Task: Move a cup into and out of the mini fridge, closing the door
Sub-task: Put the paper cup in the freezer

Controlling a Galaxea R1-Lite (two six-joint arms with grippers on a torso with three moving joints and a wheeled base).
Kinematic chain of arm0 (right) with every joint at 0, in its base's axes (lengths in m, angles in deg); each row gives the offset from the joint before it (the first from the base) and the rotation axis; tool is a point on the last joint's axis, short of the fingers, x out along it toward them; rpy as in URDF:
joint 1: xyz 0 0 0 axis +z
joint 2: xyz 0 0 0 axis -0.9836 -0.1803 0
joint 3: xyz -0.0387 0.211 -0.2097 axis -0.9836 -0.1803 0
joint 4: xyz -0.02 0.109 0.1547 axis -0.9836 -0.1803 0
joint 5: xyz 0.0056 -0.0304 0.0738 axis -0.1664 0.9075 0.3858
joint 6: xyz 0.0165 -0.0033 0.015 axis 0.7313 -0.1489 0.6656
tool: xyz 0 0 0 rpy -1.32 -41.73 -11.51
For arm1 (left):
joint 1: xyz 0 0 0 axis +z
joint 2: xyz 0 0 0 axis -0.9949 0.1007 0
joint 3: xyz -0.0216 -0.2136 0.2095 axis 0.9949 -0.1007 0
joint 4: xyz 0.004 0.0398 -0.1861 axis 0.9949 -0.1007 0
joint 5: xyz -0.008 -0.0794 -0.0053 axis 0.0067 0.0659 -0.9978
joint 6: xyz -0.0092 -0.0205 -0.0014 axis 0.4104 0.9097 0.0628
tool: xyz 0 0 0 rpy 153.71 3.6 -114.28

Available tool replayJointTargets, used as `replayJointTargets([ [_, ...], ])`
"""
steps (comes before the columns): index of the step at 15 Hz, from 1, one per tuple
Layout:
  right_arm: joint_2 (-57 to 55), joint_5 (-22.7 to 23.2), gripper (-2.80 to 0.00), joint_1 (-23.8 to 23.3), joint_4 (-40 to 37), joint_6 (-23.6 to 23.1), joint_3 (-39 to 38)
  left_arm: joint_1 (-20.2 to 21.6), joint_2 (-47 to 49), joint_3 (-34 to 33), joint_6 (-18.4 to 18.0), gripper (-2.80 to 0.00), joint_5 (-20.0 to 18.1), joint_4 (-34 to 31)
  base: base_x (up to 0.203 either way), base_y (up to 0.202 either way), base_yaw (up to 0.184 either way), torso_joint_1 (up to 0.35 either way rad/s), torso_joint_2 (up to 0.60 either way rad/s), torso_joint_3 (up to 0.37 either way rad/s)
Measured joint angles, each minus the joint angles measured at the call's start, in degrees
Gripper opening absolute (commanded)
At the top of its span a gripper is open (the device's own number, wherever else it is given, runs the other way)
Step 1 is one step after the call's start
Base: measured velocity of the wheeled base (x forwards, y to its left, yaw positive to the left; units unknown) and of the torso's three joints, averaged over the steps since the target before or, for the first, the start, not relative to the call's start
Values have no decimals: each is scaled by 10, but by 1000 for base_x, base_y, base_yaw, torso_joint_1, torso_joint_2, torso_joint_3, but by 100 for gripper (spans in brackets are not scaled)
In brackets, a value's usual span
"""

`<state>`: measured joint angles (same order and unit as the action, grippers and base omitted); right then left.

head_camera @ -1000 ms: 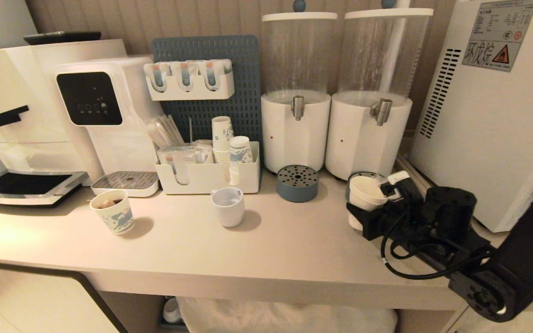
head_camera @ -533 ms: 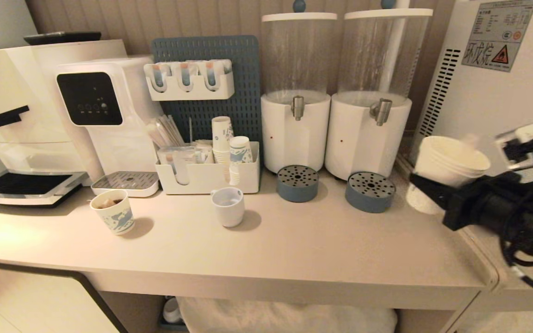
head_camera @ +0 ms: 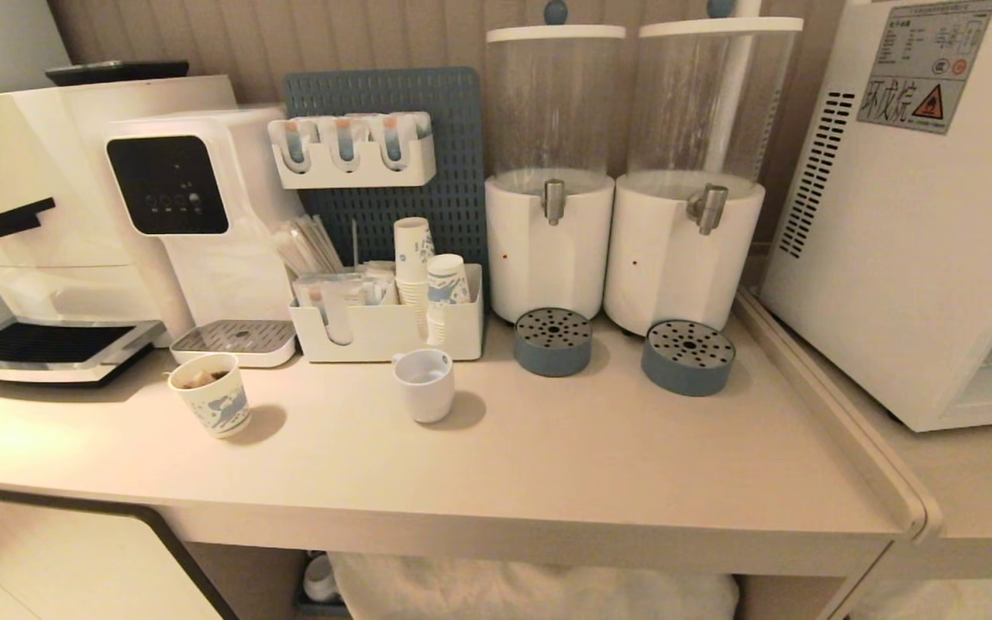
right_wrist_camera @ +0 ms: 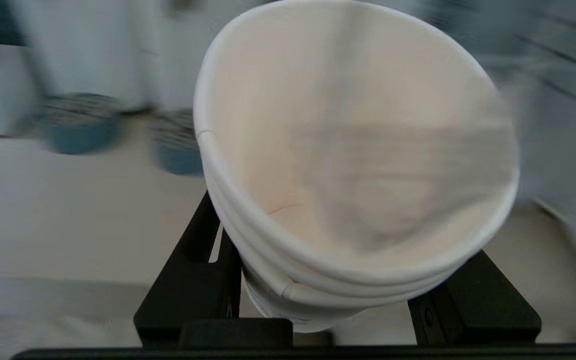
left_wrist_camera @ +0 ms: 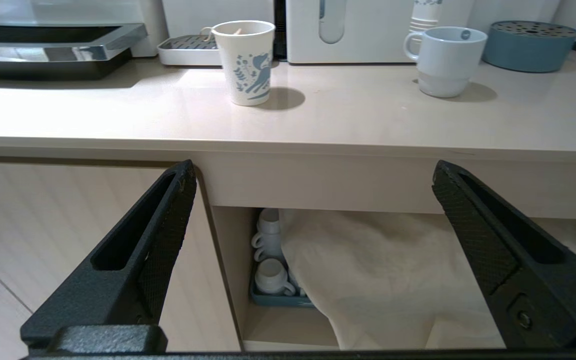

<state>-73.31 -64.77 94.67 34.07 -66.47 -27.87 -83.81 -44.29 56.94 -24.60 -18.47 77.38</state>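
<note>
- Because it stands at the right end of the scene on its own lower surface beside the counter [head_camera: 548,456], the mini fridge [head_camera: 918,224] shows the head view only its vented side and warning sticker; a pale sliver of interior at its lower front edge suggests the door is swung open, but the door itself is in no view.
- Since the counter carries 2 drink dispensers [head_camera: 625,172], each with a blue drip tray [head_camera: 687,356] in front, the stretch nearest the fridge looks like the natural pick-up and set-down spot.
- While the head view shows neither arm, the right wrist view alone shows the right gripper [right_wrist_camera: 338,305], its jaws clamped low on the sides of the cup [right_wrist_camera: 353,150], whose doubled rim and open mouth fill that view; the low hold probably keeps the mouth up and unobstructed.
- Behind the cup that view is smeared; faint lines at one side may be fridge shelving, though I cannot tell, so the cup seems on its way to the fridge, not yet set inside.
- Only the left wrist view shows the left gripper [left_wrist_camera: 313,240], parked below the counter edge with jaws wide apart and holding nothing, facing a patterned paper cup [left_wrist_camera: 246,62] and a squat white cup [left_wrist_camera: 443,60].
</note>
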Motion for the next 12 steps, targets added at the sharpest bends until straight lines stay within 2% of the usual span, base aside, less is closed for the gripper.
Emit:
replayJointTargets([
  [2,73,-2,-280,-54,-83,26,4,0,0,0,-1,0,0,0,0,0,0,0,0,0],
  [5,112,33,-280,-70,-159,107,10,0,0,0,0,0,0,0,0,0,0,0,0,0],
  [7,122,14,-280,-72,-204,141,49,0,0,0,0,0,0,0,0,0,0,0,0,0],
  [9,126,15,-280,-79,-272,171,116,0,0,0,-1,0,0,0,0,0,0,0,0,0],
  [10,129,30,-280,-99,-311,182,149,0,0,0,-1,0,0,0,0,0,0,0,0,0],
  [12,155,89,-280,-134,-367,190,177,0,0,0,-1,0,0,0,0,0,0,0,0,0],
])
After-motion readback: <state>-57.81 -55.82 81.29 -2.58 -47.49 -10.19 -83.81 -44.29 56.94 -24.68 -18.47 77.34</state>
